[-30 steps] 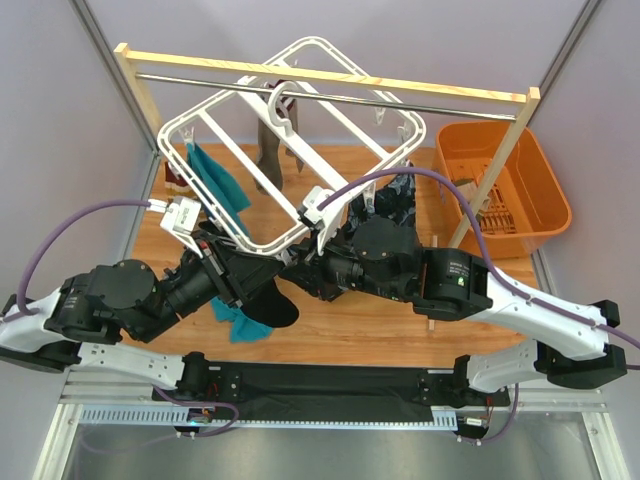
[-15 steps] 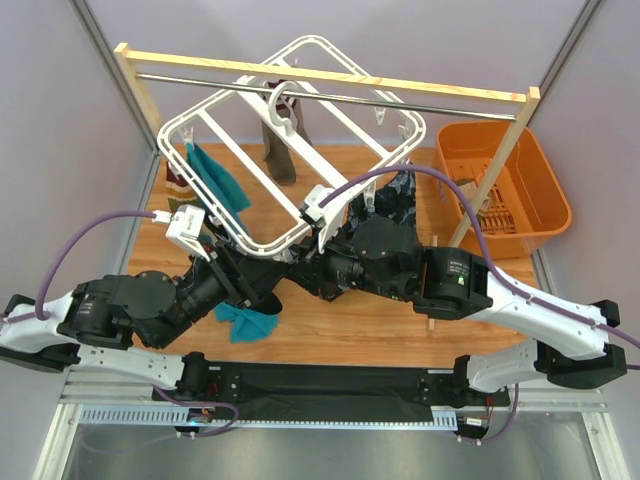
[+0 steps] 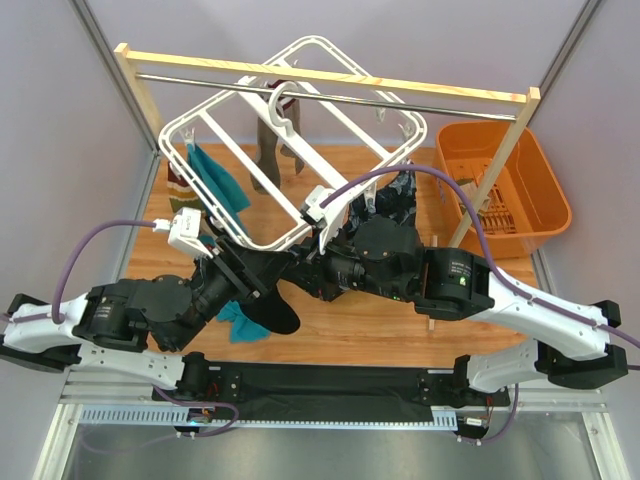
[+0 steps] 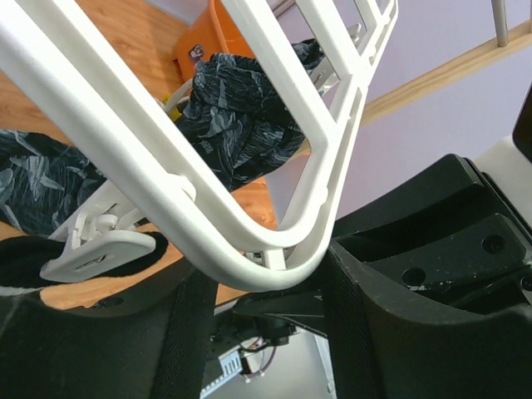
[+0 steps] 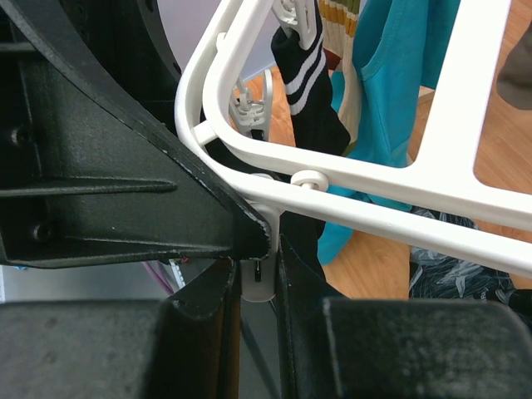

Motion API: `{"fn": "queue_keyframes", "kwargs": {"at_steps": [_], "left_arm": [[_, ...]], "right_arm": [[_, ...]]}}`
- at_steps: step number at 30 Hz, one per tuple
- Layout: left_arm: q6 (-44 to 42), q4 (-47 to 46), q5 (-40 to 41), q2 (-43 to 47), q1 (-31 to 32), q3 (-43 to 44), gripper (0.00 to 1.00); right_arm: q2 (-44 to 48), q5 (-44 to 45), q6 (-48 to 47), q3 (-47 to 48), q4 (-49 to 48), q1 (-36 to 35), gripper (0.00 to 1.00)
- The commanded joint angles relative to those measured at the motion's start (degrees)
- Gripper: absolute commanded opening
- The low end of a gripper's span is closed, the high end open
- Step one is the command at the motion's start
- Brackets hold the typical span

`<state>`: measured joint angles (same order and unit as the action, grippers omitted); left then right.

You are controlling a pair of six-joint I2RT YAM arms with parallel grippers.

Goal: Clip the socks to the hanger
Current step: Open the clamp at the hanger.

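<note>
The white hanger hangs tilted from the rail. A teal sock and a grey-brown sock hang from its clips. A black sock hangs below the near corner, over another teal sock lying on the table. My left gripper is open, and the hanger's rounded corner sits just above its fingers. My right gripper is shut on a white hanger clip under the frame. A black sock with white stripes hangs from a neighbouring clip.
A wooden rack with a metal rail carries the hanger. An orange basket stands at the right. A dark patterned cloth hangs by the right arm. Both arms crowd together under the hanger's near corner.
My left gripper has opened and its arm has shifted a little. The grey-brown sock swings slightly. The right arm has not moved.
</note>
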<state>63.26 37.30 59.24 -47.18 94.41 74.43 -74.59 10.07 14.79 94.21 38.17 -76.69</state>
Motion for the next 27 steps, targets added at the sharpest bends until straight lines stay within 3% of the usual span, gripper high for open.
{"fn": "queue_keyframes", "kwargs": {"at_steps": [1, 15, 18, 21, 22, 25, 27], "left_arm": [[1.69, -1.88, 2.46, -1.33, -0.10, 2.03, 0.57], [0.81, -1.18, 1.93, -2.83, -0.10, 3.52, 0.35], [0.81, -1.09, 1.93, -2.83, -0.10, 3.61, 0.22], [0.98, -1.00, 2.02, -2.57, -0.10, 3.17, 0.01], [1.59, -0.74, 2.19, -2.48, -0.02, 3.17, 0.00], [2.39, 0.05, 2.63, -2.48, -0.10, 2.74, 0.00], [2.57, 0.40, 2.81, -2.48, -0.10, 2.65, 0.00]], "right_arm": [[0.32, -3.39, -0.02, 0.53, -0.64, -0.92, 0.00], [-0.12, -2.68, -1.43, 1.41, 1.02, -1.80, 0.00], [-0.21, -2.51, -1.52, 1.59, 1.29, -1.89, 0.01], [-0.03, -1.98, -1.43, 1.76, 2.08, -1.89, 0.27], [0.23, -1.72, -1.51, 1.68, 2.25, -1.89, 0.42], [1.37, -0.14, -1.34, 1.15, 2.78, -1.89, 0.62], [2.51, 1.44, -1.16, 0.80, 3.31, -1.89, 0.68]]}}
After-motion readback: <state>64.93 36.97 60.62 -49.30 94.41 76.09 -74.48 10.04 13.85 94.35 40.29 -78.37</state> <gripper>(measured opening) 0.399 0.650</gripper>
